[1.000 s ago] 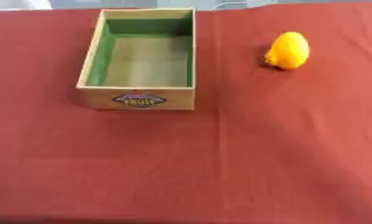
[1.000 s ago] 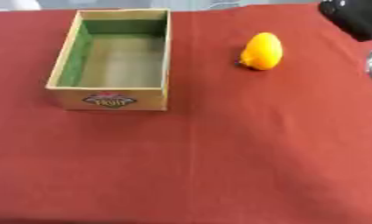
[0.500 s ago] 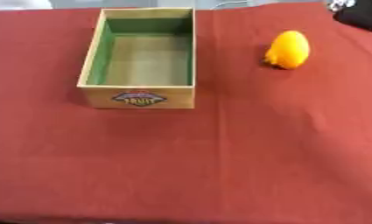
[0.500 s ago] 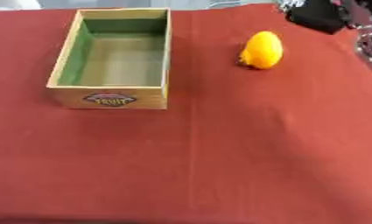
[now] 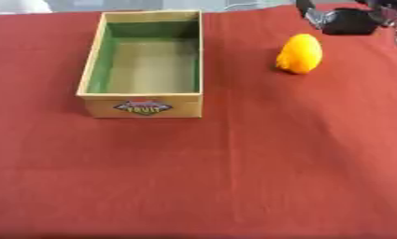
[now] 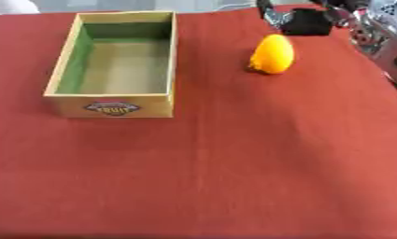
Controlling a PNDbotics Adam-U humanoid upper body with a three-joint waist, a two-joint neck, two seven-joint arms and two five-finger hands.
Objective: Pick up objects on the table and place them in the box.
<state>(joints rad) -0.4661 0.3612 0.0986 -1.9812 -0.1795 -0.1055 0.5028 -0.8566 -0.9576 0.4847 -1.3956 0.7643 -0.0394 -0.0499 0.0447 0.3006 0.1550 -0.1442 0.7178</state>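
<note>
The box (image 5: 144, 65) sits open-topped and empty on the red surface (image 5: 234, 177), its labelled short wall facing the robot. The one object to collect, an orange fruit (image 5: 300, 53), stands to the right of the box, level with the box's far half and well apart from its right wall. The fruit is egg-shaped, and its long axis runs roughly side to side, tilted slightly, with the narrower end toward the box. The right hand (image 6: 306, 21) shows at the upper right, beyond the fruit and slightly to its right, near but not touching it. It appears as a dark block with silver parts, and the views do not show whether its fingers are straight or curled. It holds nothing visible. The left hand is not in any view. The right hand is therefore the nearer one, and the fruit lies toward the robot and slightly toward the box from it. A grasp across the fruit's short axis looks most suitable. The pickup is not yet begun.
</note>
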